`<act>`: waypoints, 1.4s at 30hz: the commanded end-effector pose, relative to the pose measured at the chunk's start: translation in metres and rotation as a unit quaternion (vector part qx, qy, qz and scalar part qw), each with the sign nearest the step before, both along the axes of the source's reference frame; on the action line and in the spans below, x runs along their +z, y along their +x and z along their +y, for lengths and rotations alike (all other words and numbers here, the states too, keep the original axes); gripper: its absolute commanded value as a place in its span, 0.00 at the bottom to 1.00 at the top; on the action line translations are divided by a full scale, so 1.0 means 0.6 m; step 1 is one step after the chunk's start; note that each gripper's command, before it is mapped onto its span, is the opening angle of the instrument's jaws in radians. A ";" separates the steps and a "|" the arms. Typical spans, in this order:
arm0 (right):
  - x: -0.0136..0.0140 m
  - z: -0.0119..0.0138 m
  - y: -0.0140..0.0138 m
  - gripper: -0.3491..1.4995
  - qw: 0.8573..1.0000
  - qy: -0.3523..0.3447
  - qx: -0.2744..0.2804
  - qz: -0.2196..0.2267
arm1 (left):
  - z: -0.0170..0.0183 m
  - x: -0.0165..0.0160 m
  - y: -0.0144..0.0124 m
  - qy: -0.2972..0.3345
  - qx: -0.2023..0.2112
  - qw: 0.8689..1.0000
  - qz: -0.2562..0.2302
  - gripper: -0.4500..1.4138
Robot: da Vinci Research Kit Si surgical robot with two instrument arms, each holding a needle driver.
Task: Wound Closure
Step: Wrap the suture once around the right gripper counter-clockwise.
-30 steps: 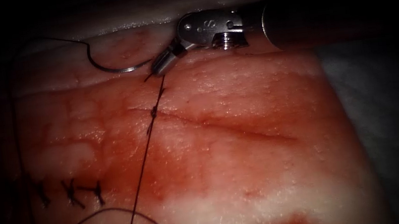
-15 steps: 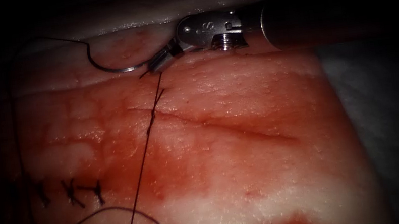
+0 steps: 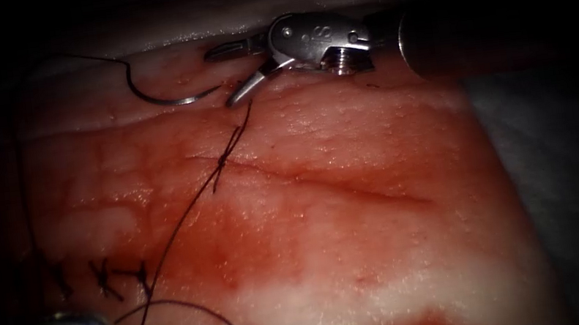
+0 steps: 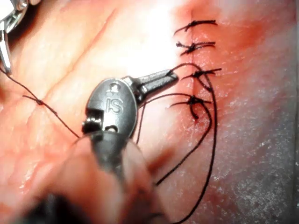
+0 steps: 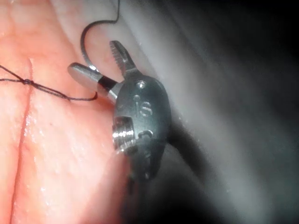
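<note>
Right tool [image 3: 228, 74] has let go of the thread [image 3: 178, 231]; jaws now spread, holding nothing. Left tool [image 4: 159, 80] has come in, shut on thread near the old stitches [image 4: 196, 74]. Needle [image 3: 160, 97] lies free on the tissue [image 3: 357, 235], beyond the cut [image 3: 321, 181].

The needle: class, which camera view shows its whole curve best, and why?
The endoscope view: the needle lies free on the tissue, its whole curve visible beside the right tool, whose jaws stand open, holding nothing. The right wrist view shows part of the needle's curve behind those jaws.
</note>
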State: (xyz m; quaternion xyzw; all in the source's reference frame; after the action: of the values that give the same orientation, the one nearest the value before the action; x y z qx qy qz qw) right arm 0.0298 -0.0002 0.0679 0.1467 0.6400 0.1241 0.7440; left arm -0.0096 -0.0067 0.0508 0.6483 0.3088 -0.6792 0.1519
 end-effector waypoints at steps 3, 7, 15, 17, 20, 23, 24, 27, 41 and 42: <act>-0.0023 0.0009 -0.0021 0.80 1.000 -0.012 0.026 0.008 | 0.0068 -0.0007 -0.0006 -0.038 -0.047 0.998 -0.017 0.00; -0.0046 -0.0017 -0.0025 0.76 0.999 -0.026 0.036 0.016 | 0.0143 -0.0023 -0.0004 -0.074 -0.092 0.992 -0.035 0.00; -0.0093 -0.0081 0.0024 0.00 0.997 -0.015 0.035 0.072 | 0.0219 -0.0030 -0.0020 -0.094 -0.133 0.985 -0.065 0.00; -0.0106 -0.0094 0.0045 0.00 0.996 -0.012 0.041 0.081 | 0.0236 -0.0030 -0.0030 -0.095 -0.145 0.982 -0.073 0.00; -0.0125 -0.0107 0.0071 0.00 0.994 -0.002 0.054 0.094 | 0.0262 -0.0029 -0.0043 -0.085 -0.160 0.979 -0.093 0.00; -0.0142 -0.0122 0.0103 0.00 0.990 0.007 0.087 0.115 | 0.0287 -0.0024 -0.0057 -0.070 -0.158 0.978 -0.115 0.00; -0.0146 -0.0127 0.0112 0.00 0.989 0.006 0.091 0.117 | 0.0293 -0.0023 -0.0061 -0.068 -0.158 0.978 -0.118 0.00; -0.0150 -0.0138 0.0130 0.00 0.988 0.010 0.095 0.124 | 0.0312 -0.0014 -0.0072 -0.060 -0.155 0.977 -0.131 0.00; -0.0159 -0.0175 0.0157 0.00 0.969 0.034 0.104 0.221 | 0.0378 0.0082 -0.0089 -0.044 -0.168 0.972 -0.159 0.00; -0.0161 -0.0176 0.0157 0.00 0.967 0.035 0.104 0.228 | 0.0382 0.0093 -0.0086 -0.042 -0.170 0.972 -0.160 0.00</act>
State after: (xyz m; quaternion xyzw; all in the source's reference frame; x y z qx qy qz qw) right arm 0.0382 -0.0108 0.0581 0.1299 0.8014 0.1869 0.5531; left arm -0.0142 0.0158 0.0565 0.7849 0.1377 -0.5946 0.1071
